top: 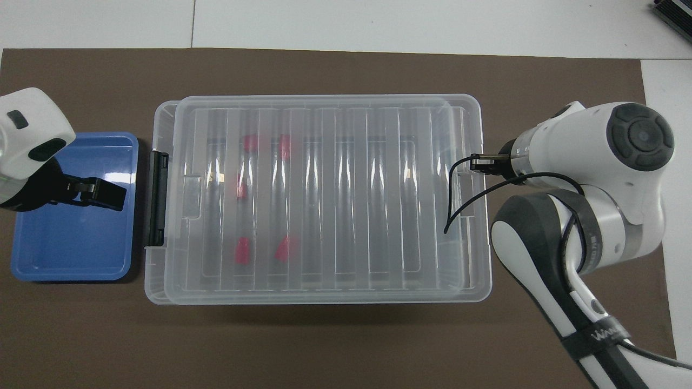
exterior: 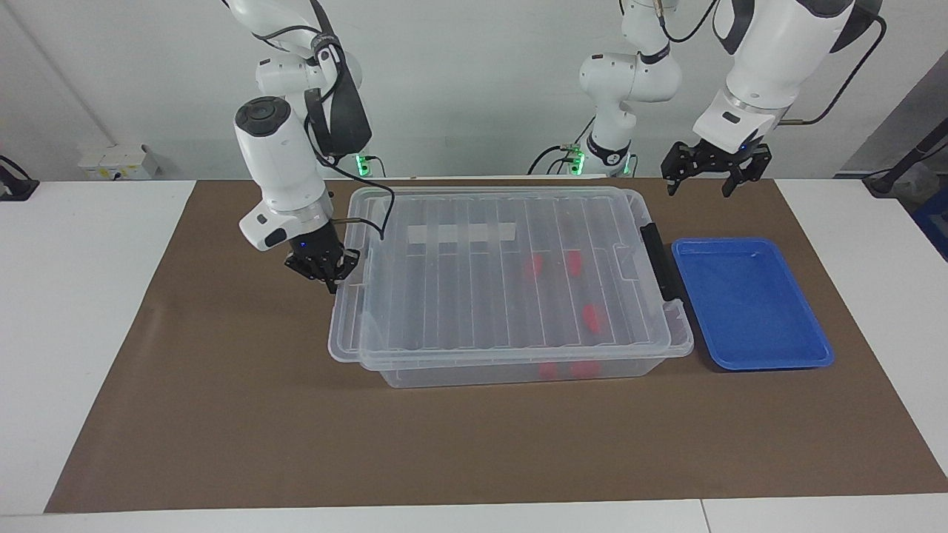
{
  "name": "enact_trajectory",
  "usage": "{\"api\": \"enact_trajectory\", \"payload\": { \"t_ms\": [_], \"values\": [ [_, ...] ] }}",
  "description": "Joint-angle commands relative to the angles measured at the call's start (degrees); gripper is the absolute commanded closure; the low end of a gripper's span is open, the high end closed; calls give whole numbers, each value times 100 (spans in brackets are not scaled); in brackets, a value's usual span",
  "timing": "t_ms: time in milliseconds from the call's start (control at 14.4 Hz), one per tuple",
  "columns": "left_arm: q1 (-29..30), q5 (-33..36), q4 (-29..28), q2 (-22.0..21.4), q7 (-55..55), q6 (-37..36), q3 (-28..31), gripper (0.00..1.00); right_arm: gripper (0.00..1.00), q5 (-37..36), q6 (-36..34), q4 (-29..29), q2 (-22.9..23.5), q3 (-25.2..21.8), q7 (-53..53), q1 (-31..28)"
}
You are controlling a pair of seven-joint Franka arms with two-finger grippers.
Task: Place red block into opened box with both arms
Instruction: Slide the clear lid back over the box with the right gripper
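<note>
Red blocks lie inside the box, a large clear plastic bin standing in the middle of a brown mat on the white table. Five of them show through the plastic, all gathered toward the left arm's end of the box, well away from the right gripper. A ribbed see-through lid lies over nearly the whole box, with a white tape strip showing through it and a black latch at the end toward the left arm.

At the box's other end, the right gripper sits low against the edge of the lid, at the lid's tab. Its fingertips are closed together; whether they pinch the lid edge cannot be told. The right arm reaches in from its own end of the table, with a dark cable looping over the lid.

Raised in the air, the left gripper hangs with its fingers spread open and holds nothing. The overhead view places it over a shallow blue tray, which sits on the mat just beside the latch end of the box. No block is visible in the tray, and no gripper is touching a red block.
</note>
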Motion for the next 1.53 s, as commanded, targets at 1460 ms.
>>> {"api": "enact_trajectory", "payload": {
  "t_ms": [1460],
  "values": [
    [433, -165, -11, -197, 2, 36, 95, 0, 76, 77, -572, 264, -335, -95, 134, -378]
  ]
}}
